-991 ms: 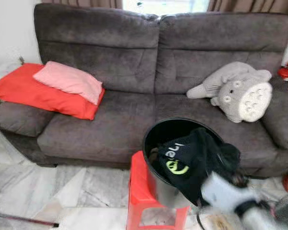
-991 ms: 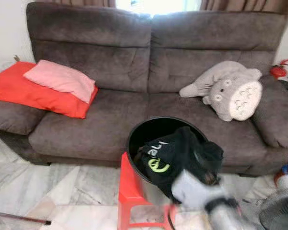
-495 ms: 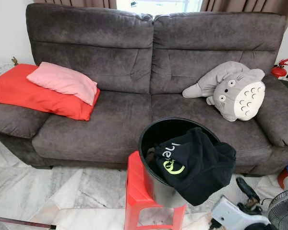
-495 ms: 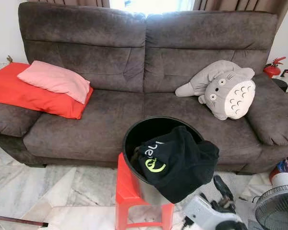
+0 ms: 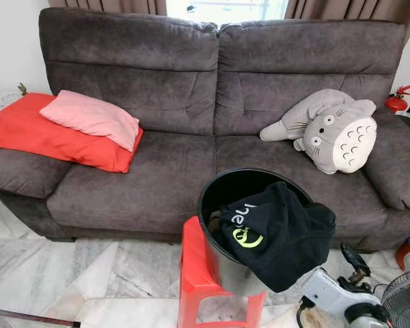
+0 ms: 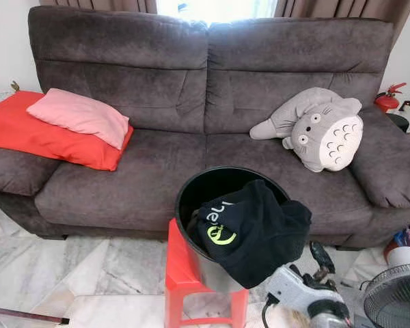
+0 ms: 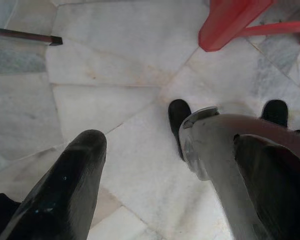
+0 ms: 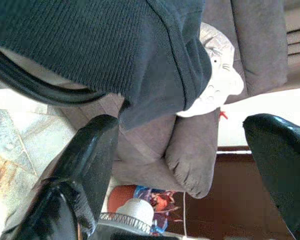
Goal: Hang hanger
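A black garment (image 5: 277, 229) with a green logo hangs over the rim of a black bin (image 5: 222, 183). The bin stands on a red stool (image 5: 195, 266) in front of the sofa. My right gripper (image 5: 355, 258) is low at the bottom right, just right of the garment's hanging edge and apart from it. In the right wrist view its fingers (image 8: 97, 150) stand open with nothing between them, and the garment (image 8: 115, 45) lies ahead. My left gripper (image 7: 167, 140) hangs open over the marble floor near the stool's leg (image 7: 230, 20).
A grey sofa (image 5: 171, 164) fills the back, with a pink pillow (image 5: 92, 117) on a red cushion (image 5: 34, 133) at its left. A grey plush toy (image 5: 335, 130) sits at its right. A fan (image 5: 404, 301) stands at the bottom right. A dark stick (image 5: 27, 316) lies on the floor.
My right arm has dropped away from the garment to the lower right and now holds there. The garment stays draped over the bin. The camera has shifted slightly.
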Controlling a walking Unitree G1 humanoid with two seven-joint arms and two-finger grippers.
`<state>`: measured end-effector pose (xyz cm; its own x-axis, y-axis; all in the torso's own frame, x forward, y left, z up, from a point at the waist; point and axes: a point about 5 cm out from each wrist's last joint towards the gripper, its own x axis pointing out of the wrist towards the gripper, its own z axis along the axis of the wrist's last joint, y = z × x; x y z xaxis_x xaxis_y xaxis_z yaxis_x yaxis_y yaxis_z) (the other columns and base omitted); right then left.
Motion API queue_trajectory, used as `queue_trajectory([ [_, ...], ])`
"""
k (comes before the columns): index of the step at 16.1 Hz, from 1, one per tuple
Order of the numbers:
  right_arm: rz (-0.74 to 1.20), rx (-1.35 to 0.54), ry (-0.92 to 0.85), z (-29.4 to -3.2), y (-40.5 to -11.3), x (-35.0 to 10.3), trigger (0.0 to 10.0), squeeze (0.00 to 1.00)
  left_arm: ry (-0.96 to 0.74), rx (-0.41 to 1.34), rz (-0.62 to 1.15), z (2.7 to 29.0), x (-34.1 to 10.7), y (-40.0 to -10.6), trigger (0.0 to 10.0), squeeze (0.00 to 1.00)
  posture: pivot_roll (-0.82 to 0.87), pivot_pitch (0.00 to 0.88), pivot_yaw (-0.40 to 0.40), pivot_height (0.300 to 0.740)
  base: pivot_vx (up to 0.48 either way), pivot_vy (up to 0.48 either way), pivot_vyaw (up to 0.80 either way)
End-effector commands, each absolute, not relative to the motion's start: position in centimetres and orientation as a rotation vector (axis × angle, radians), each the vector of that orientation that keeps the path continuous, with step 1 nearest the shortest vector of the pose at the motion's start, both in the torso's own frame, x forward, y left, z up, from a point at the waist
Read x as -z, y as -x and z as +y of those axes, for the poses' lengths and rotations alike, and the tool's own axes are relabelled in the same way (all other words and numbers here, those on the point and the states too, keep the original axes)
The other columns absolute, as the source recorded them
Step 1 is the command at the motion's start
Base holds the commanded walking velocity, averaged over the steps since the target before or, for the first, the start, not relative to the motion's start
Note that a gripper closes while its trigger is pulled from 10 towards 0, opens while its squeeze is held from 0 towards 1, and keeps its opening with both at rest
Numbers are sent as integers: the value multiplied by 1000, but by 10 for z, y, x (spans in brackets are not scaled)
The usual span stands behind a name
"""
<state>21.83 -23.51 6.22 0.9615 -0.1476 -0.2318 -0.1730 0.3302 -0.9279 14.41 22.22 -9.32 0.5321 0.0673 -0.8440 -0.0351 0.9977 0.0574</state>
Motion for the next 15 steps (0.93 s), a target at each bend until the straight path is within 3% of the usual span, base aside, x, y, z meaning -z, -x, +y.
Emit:
queue_trajectory([
  [1, 292, -39, 1249, -232, -219, -58, 10000, 0, -47, -54, 1032, 220, 95, -140, 10000, 0, -118, 23, -2, 740, 0, 0, 0],
  [4, 265, -53, 1245, -225, -228, -52, 10000, 0, -41, -45, 1022, 213, 95, -144, 10000, 0, -115, 35, 0, 740, 0, 0, 0],
  [9, 212, -24, 1259, -222, -232, -56, 10000, 0, -46, -67, 1005, 234, 90, -144, 10000, 0, -111, 43, 0, 740, 0, 0, 0],
  [15, 181, 68, 1262, -225, -212, -63, 10000, 0, -51, -61, 1007, 234, 91, -140, 10000, 0, -120, 47, 2, 740, 0, 0, 0],
])
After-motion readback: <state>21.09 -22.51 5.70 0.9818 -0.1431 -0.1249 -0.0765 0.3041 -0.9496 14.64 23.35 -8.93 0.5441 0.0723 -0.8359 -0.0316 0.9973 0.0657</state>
